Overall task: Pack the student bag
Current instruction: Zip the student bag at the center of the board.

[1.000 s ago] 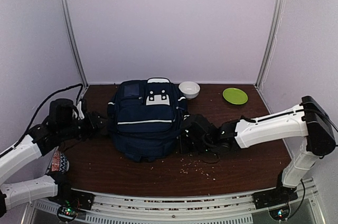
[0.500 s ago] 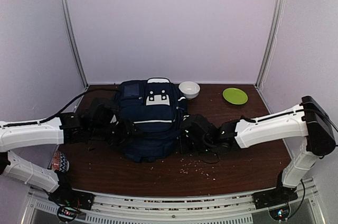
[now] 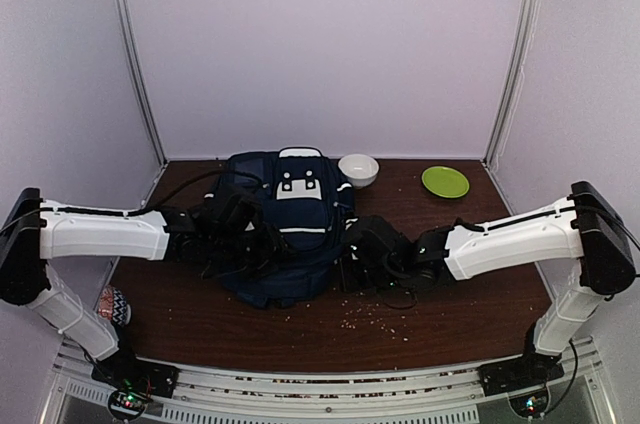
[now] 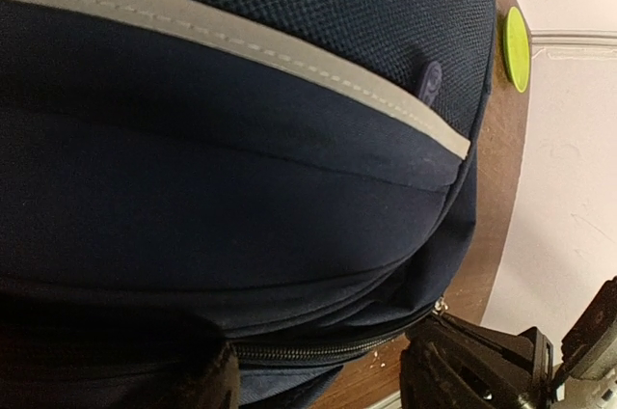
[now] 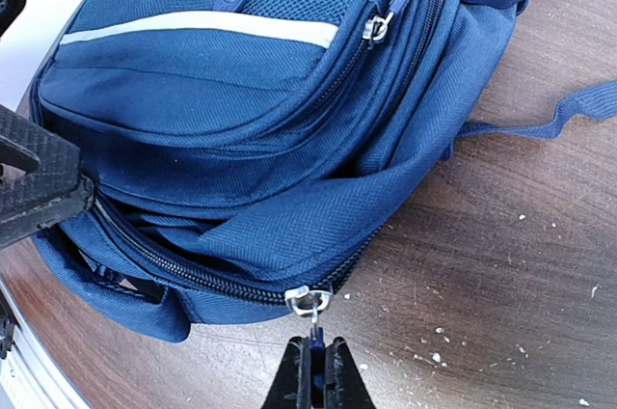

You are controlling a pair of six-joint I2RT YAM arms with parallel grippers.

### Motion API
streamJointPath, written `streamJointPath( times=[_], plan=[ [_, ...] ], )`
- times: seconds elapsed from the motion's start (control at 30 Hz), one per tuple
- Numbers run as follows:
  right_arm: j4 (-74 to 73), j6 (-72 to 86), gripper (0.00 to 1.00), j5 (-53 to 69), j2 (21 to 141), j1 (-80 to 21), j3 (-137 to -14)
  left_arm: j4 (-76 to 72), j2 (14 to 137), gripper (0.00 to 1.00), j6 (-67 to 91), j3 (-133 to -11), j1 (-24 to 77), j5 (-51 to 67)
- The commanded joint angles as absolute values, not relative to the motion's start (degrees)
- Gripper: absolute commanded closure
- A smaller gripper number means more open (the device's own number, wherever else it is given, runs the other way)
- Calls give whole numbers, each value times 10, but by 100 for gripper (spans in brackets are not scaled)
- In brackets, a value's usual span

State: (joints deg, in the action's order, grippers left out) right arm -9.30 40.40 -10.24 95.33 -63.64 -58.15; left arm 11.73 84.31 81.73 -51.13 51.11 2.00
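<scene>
Zipper pull [image 5: 308,301] at the lower edge of the student bag [image 3: 300,206] is pinched between the closed fingers of the right gripper [image 5: 310,356]. The bag lies in the middle of the brown table [image 3: 450,314]. The left gripper [image 3: 262,242], jaws wide apart, is close over its front pocket.

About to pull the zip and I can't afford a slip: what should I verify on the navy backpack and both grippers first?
1. Right gripper jaws shut on the metal zipper pull: ok.
2. Left gripper bracing the navy-blue fabric backpack: not ok, jaws wide open at its front, gripping nothing.
3. Main zipper opened: not ok, teeth beside the pull look meshed.
4. Loose blue webbing strap clear of the pull: ok, it lies apart on the brown table.
5. White bowl and green round plate clear of both arms: ok, to the right of the backpack's far end.
</scene>
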Motion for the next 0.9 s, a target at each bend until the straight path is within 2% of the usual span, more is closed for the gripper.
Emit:
streamJointPath(
  times=[0.0,0.27,0.43,0.67,0.87],
  plan=[
    [-100,395,100,-109,947,-641,-596,81,864,2,826,-514,514,36],
    [-103,385,100,-110,947,-646,-599,-1,893,10,832,-474,514,65],
    [-99,387,100,-118,945,-646,-595,87,808,3,801,-509,514,18],
    [-87,392,100,-126,949,-646,-593,139,700,2,899,-472,555,-46],
    [-81,389,100,-121,954,-645,-585,173,700,2,975,-465,635,-84]
  ],
)
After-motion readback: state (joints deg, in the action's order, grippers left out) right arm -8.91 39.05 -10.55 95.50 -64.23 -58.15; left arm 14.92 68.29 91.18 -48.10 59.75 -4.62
